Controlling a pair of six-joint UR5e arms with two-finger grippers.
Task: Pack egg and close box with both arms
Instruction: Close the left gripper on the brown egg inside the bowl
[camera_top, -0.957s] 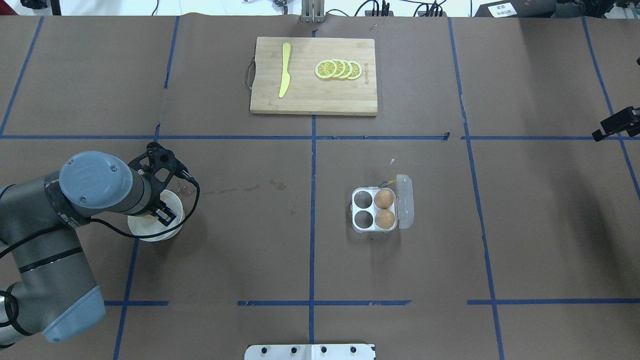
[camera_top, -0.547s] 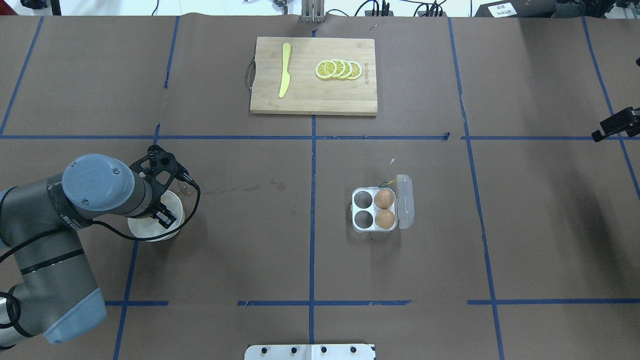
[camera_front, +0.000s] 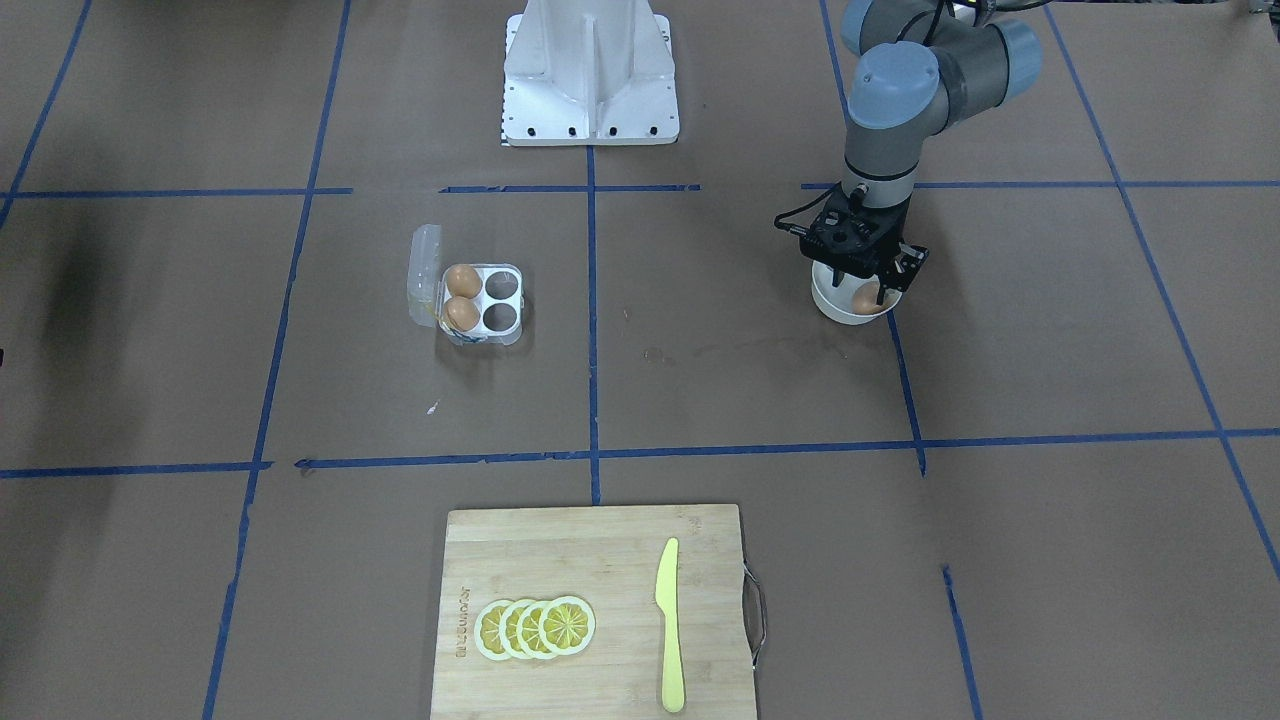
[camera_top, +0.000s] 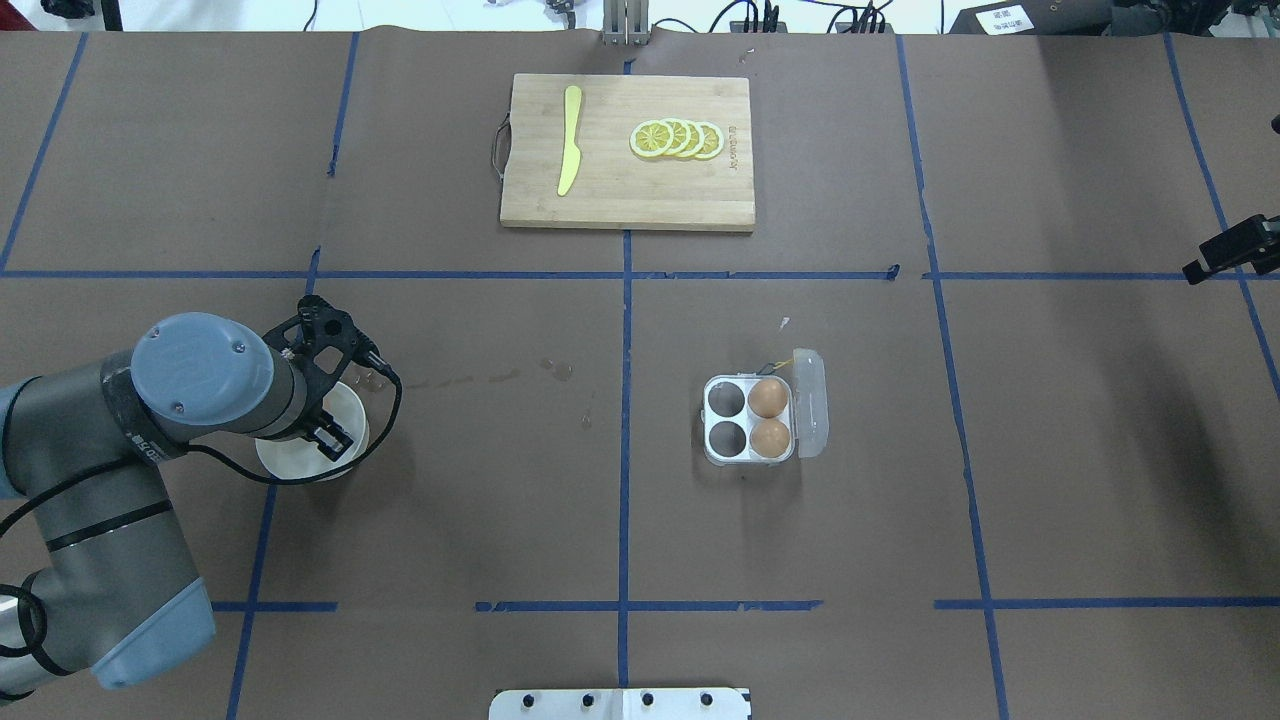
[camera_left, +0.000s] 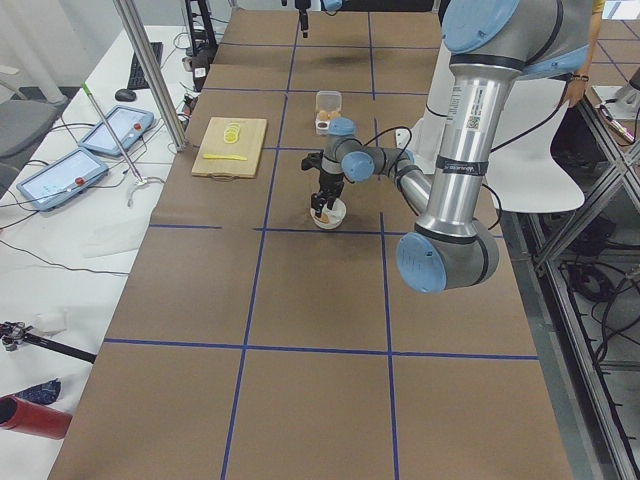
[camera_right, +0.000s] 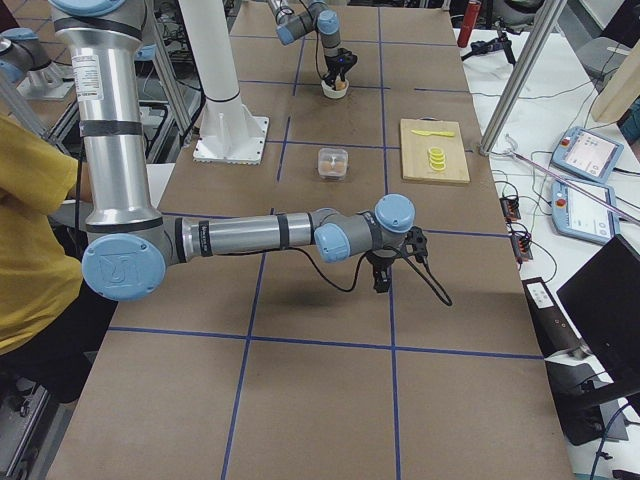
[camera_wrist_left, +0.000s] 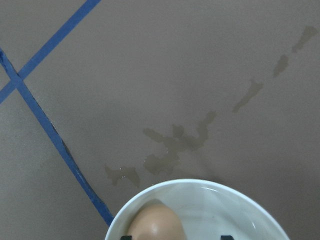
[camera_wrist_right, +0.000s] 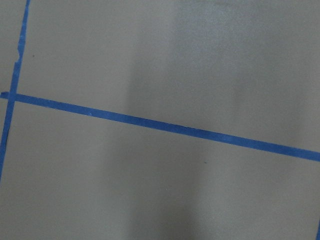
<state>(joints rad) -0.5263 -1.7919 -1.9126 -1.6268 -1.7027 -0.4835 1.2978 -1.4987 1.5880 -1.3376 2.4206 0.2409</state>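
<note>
The clear box (camera_top: 714, 455) stands open right of the table's centre, its lid (camera_top: 810, 402) folded out to the right. Two eggs (camera_top: 768, 397) (camera_top: 770, 437) fill its right cells; the left cells are empty. A third egg (camera_front: 866, 298) lies in a white bowl (camera_front: 835, 310) at the left. My left gripper (camera_front: 868, 288) is open and low in the bowl. In the left wrist view its fingertips (camera_wrist_left: 126, 237) stand on either side of this egg (camera_wrist_left: 157, 222). My right gripper (camera_top: 1232, 250) hovers at the far right edge, away from the box; I cannot tell whether it is open.
A wooden cutting board (camera_top: 610, 200) with a yellow knife (camera_top: 569, 140) and lemon slices (camera_top: 677, 138) lies at the far middle. The white robot base (camera_front: 590, 70) is at the near edge. Faint stains (camera_top: 555, 368) mark the brown paper between bowl and box.
My left arm has shifted slightly and sunk its gripper lower into the bowl over the egg. The box, its eggs and the right gripper have barely moved.
</note>
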